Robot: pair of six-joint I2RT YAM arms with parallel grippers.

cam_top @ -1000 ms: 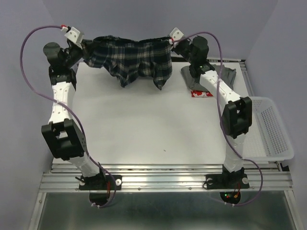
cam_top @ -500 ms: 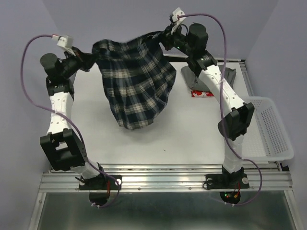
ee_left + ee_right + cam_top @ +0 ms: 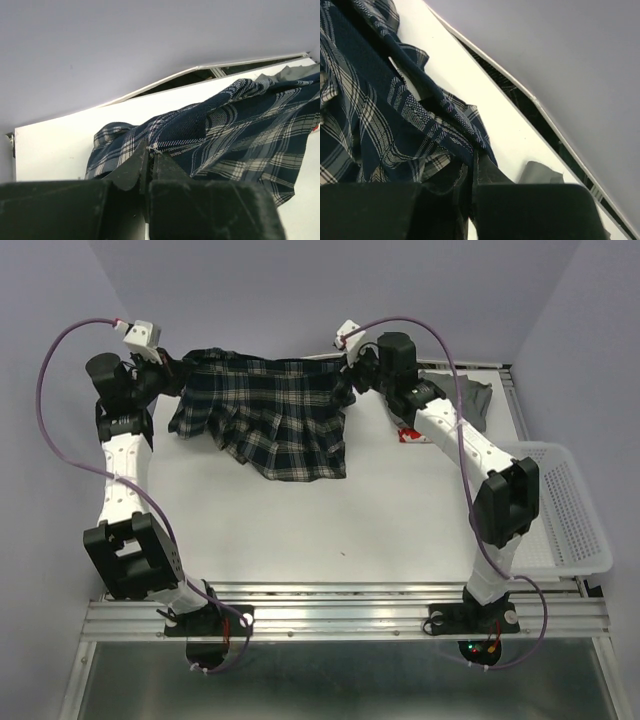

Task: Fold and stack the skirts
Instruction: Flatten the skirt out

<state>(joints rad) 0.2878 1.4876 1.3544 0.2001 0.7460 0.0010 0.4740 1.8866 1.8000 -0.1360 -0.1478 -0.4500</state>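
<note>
Plaid skirt point(image 3: 270, 425) stretched across the table's point(image 3: 300, 530) 12 o'clock edge. The left gripper point(image 3: 180, 381) clamped its 11 o'clock corner and the right gripper point(image 3: 351, 377) its 1 o'clock corner. Grey skirt point(image 3: 478, 398) lay at 2 o'clock.

Your dark navy-green-white plaid cloth skirt point(image 3: 270, 425) is a soft woven fabric, matt, pleated, with the weave plain to see up close and a loose white thread at its edge. The left end effector point(image 3: 148, 152) and the right end effector point(image 3: 470, 162) both look like dull black plastic, smooth-faced. Your white surface point(image 3: 300, 530) reads smooth and matt. The plain grey cloth skirt point(image 3: 475, 395) is matt as well. The white plastic mesh basket point(image 3: 575, 510) carries a faint sheen, and the ribbed silvery metal rail point(image 3: 350, 618) looks brushed.
</note>
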